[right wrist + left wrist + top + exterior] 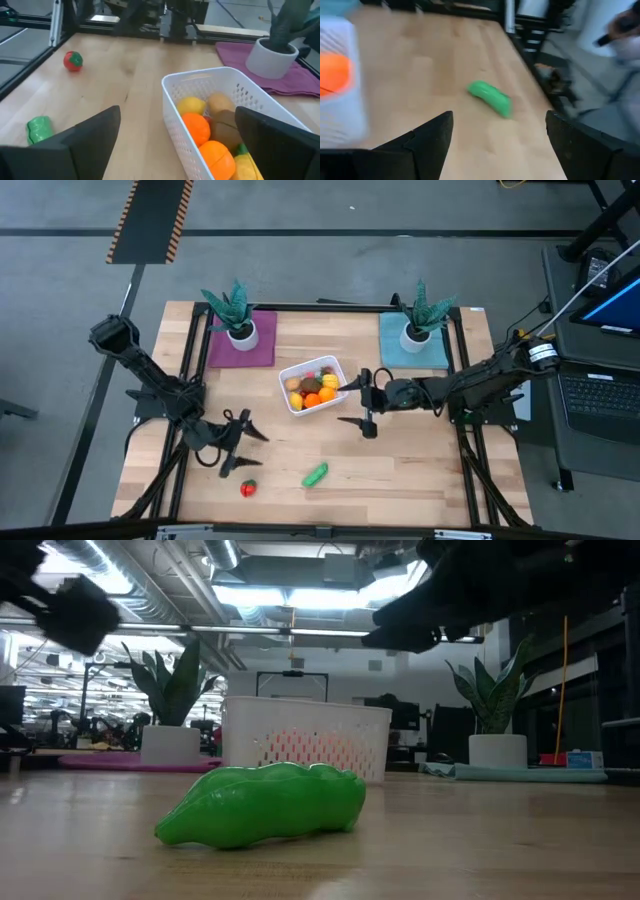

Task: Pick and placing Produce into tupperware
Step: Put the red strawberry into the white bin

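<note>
Left gripper (pixel 240 442): my dark fingers are spread wide and carrying nothing, hovering over the near-left of the table.
Red piece: small round red toy fruit (pixel 248 488) sits just near-side of that gripper.
Green piece: long glossy green plastic vegetable (pixel 316 474) lies to the gripper's right, long axis slanting near-left to far-right; my left arm looks nearer.
Tupperware: white perforated plastic container (pixel 302 372), mid-table, already holds yellow, orange and brown pieces.
Right gripper (pixel 361 402): spread, empty, just right of the container.
</note>
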Robot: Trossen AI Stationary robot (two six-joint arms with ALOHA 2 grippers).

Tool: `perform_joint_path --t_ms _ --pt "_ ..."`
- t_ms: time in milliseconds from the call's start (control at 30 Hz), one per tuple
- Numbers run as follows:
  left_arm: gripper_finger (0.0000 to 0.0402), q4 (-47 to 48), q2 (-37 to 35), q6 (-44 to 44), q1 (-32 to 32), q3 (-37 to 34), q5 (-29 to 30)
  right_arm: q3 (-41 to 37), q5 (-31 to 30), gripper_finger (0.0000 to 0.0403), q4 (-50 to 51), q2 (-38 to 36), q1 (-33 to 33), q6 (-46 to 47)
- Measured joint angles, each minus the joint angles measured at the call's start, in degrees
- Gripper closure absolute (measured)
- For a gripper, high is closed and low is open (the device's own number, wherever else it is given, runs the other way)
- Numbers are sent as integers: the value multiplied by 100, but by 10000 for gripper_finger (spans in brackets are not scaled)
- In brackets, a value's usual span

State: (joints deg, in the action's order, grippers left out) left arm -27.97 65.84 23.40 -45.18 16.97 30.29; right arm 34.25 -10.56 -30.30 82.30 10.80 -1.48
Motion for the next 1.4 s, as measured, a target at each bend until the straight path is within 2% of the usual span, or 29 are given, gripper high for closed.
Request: perform_joint_path --t_ms 133,400,533,667,800,967,1233,1400 --pt "93 4 0 393 -112 0 -299 -25 -8 12 -9 2 -8 133" --pt "93 25 0 846 -37 0 -204 -25 -4 11 -40 2 -3 284" --pt "93 31 0 1184 -127 8 94 -25 -3 11 -40 2 3 293" --pt "93 315 2 1554 -376 322 105 -25 -1 11 -40 4 1 265" --pt "93 2195 52 2804 -606 1167 270 -25 -1 11 -40 4 -2 116" --pt "93 4704 675 4887 -724 2533 414 -23 -1 11 -151 7 -19 -44" --pt "93 6457 2385 7418 -919 4542 114 -23 -1 11 -69 9 -19 -190" --pt "93 7616 3507 8699 -930 5789 -870 -23 -1 11 -44 9 -17 -186"
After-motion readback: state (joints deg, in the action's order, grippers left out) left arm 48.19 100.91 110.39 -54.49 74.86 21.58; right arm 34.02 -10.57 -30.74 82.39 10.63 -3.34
